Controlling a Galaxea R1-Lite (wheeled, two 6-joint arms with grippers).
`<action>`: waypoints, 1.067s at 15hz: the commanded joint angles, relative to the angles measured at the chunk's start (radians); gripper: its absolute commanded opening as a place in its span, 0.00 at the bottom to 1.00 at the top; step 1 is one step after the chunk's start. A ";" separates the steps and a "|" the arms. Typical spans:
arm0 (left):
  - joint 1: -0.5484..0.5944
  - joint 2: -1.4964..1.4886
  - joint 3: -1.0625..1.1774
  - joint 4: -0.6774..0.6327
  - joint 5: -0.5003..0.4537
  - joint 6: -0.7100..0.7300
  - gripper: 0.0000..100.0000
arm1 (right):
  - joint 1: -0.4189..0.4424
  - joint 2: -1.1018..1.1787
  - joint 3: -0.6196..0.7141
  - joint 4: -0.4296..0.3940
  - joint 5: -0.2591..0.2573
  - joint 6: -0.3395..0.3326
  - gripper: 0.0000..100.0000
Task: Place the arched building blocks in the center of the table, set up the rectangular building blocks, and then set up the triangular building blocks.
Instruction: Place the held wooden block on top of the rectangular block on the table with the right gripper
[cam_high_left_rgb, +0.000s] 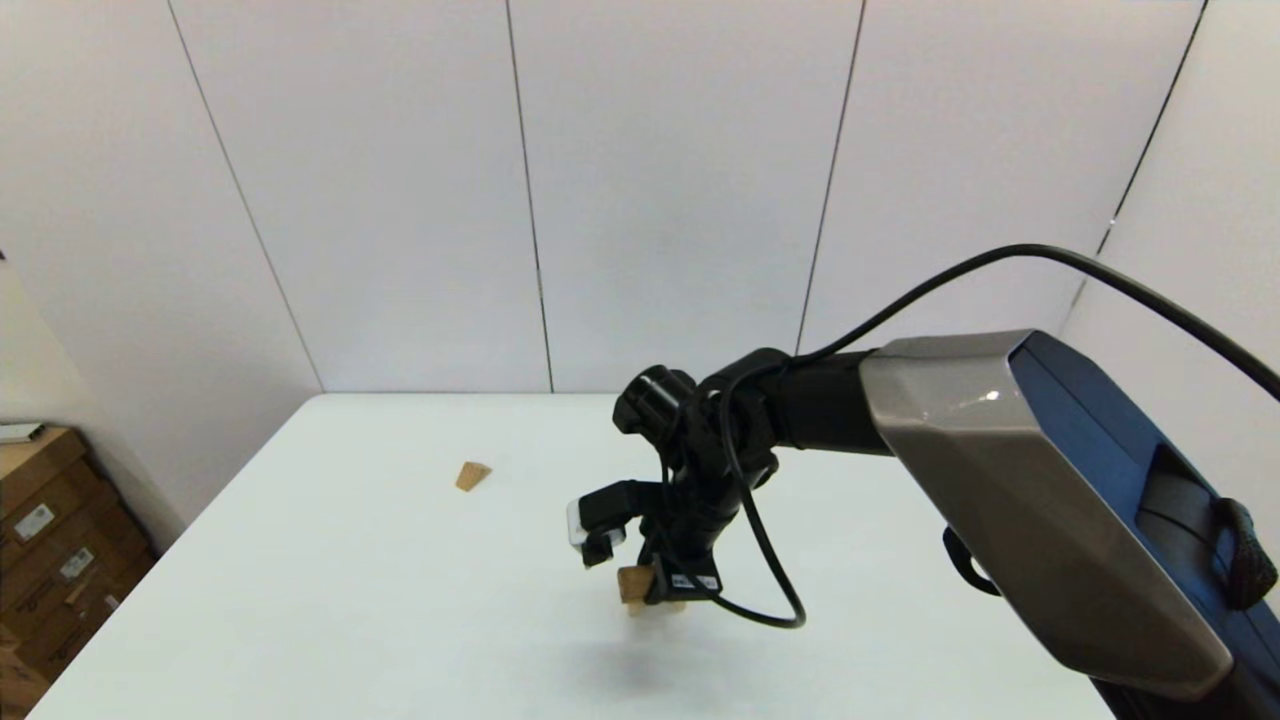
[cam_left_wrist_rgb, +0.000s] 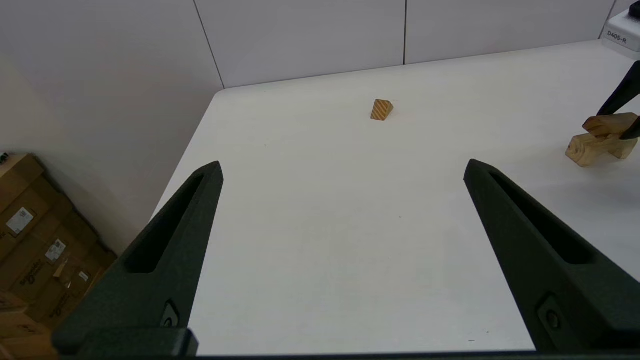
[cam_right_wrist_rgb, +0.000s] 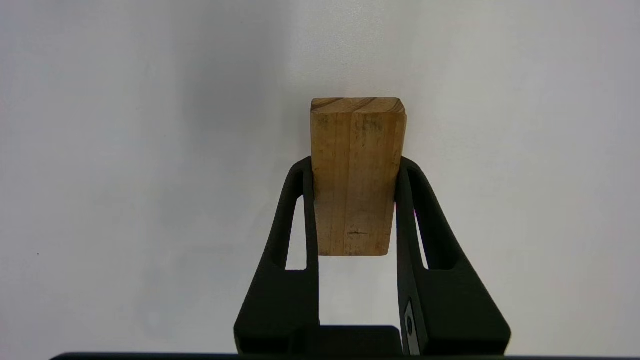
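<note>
Risk sits in the release: our right gripper (cam_right_wrist_rgb: 356, 210) is clamped on the rectangular block (cam_right_wrist_rgb: 356, 175), holding it just over the arch block (cam_left_wrist_rgb: 592, 147) near the middle of the white table (cam_high_left_rgb: 350, 600); if we let go while it is tilted or off-centre, we judge it could slide off or knock the arch over. Our left gripper (cam_left_wrist_rgb: 342, 170) hangs wide apart and empty, facing the triangular block (cam_high_left_rgb: 472, 476), which lies well apart toward the far left
</note>
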 joint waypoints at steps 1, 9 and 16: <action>0.001 0.001 0.000 0.000 0.000 0.001 1.00 | -0.004 0.009 0.000 0.005 0.001 -0.005 0.00; 0.000 0.001 0.002 0.000 0.000 0.001 1.00 | -0.018 0.007 -0.002 -0.001 -0.017 -0.013 0.00; 0.000 0.001 0.000 0.000 0.000 0.001 1.00 | -0.018 0.006 -0.002 -0.007 -0.028 -0.022 0.00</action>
